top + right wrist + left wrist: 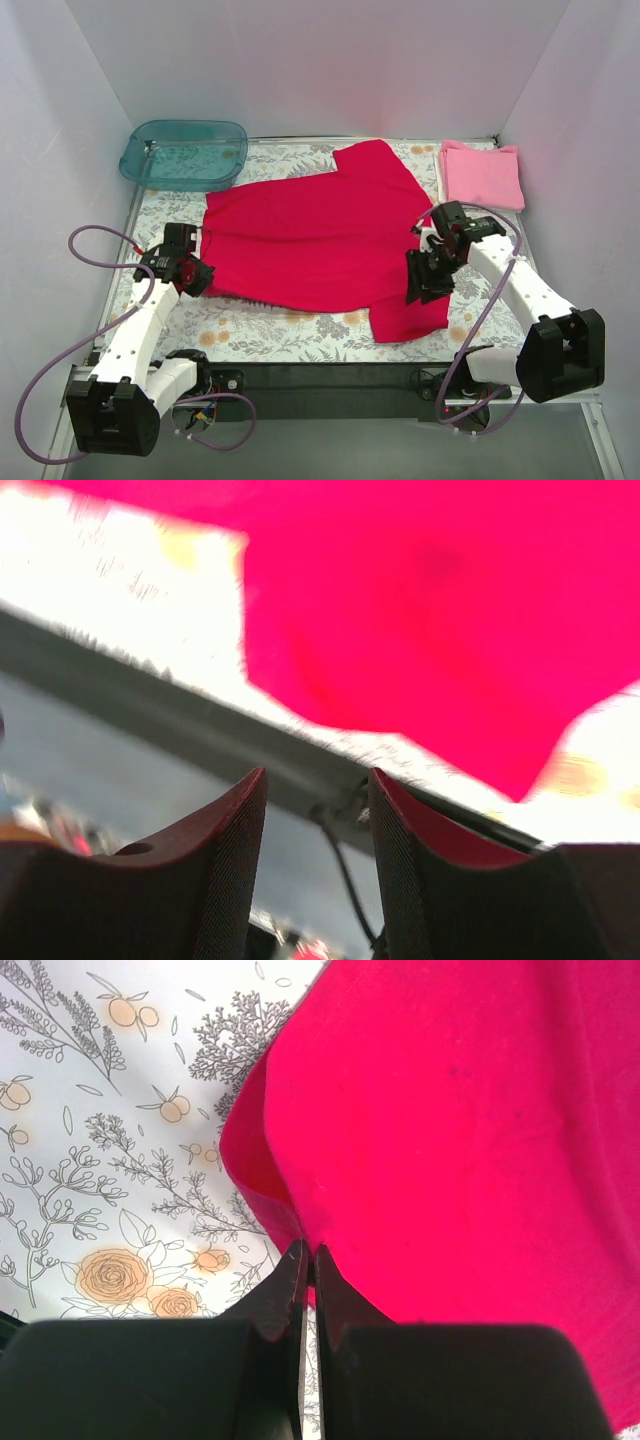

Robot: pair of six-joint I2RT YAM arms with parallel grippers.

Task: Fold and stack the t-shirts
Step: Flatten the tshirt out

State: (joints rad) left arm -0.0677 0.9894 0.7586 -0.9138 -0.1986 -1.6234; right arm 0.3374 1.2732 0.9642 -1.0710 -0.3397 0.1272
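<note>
Left gripper [307, 1252]: your jaws pinch the soft bright red cotton t-shirt [310, 245] near the tabletop's [260, 340] left edge.
Right gripper [315, 780]: half open, empty.
Risk: pull one-handed and it bunches.

You have the crimson cotton t-shirt [310, 240] spread centrally on the floral-print table [260, 335], the folded pink cotton t-shirt [482, 175] behind-right, and the teal plastic tub [185, 170] behind-left.

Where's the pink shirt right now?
From above, the pink shirt lies folded at the far right corner of the table, just right of the red shirt.
</note>
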